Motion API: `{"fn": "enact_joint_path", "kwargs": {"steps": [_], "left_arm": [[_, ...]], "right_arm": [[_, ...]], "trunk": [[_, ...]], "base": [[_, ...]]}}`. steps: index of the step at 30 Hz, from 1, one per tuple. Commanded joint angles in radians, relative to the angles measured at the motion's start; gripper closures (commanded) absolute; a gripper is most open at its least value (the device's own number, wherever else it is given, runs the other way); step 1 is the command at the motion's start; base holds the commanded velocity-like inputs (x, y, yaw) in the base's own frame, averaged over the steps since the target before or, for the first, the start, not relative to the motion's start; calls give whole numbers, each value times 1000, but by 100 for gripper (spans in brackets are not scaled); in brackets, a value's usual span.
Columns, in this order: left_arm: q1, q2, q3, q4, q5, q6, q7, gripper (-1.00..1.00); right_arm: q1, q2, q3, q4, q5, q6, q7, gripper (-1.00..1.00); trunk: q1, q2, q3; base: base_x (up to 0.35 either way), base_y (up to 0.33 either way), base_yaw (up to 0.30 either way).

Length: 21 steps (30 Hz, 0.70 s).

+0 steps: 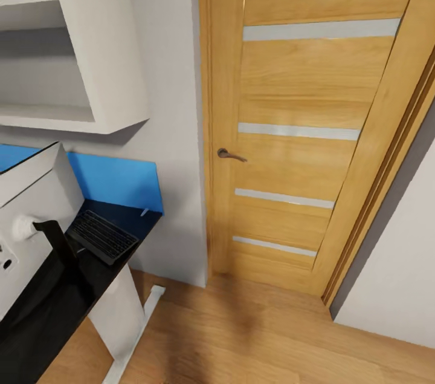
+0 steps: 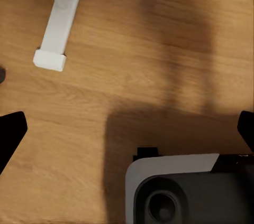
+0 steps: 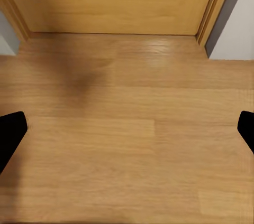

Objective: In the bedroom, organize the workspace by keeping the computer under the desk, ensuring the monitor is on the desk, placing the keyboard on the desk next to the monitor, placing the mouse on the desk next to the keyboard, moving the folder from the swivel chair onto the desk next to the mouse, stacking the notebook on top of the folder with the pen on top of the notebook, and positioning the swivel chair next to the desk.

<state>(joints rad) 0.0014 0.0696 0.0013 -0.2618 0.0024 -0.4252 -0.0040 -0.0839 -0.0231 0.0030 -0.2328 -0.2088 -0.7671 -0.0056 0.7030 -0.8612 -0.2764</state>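
Observation:
At the lower left of the head view is the desk, with a black top and a white leg. The monitor stands on it with its light grey back toward me. Beside the monitor, the dark keyboard lies near the desk's end. My left gripper hangs open over bare wooden floor close to the desk's white foot. My right gripper is open too, above the floor in front of the door. The computer, mouse, folder, notebook, pen and swivel chair are out of view.
A shut wooden door with a lever handle faces me. A blue upright panel lines the desk's back edge, under a white wall shelf. My own base shows below the left gripper.

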Motion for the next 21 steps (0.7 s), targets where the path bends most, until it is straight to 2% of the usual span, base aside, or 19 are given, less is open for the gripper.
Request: {"fn": "enact_joint_path", "kwargs": {"steps": [1,7,12,18,21], "left_arm": [[0,1,1,-1,0,-2,0,-100],[0,2,20,-1,1,-3,-1,-100],[0,2,49,0,2,-3,1,-100],[0,0,97,46,2,-3,2,-100],[0,-7,109,65,0,2,2,-100]], "right_arm": [[0,0,1,1,-1,-3,-1,-100],[0,0,1,1,0,-4,-1,-100],[0,0,2,1,0,-4,-1,-100],[0,0,2,1,0,-5,-1,-100],[0,0,2,1,0,-5,-1,-100]], "trunk": [[0,-1,-1],[0,-1,-1],[0,-1,-1],[0,-1,-1],[0,-1,-1]], "base": [[-44,-27,279],[-14,-9,279],[-3,-2,279],[-1,0,279],[0,0,279]]}}
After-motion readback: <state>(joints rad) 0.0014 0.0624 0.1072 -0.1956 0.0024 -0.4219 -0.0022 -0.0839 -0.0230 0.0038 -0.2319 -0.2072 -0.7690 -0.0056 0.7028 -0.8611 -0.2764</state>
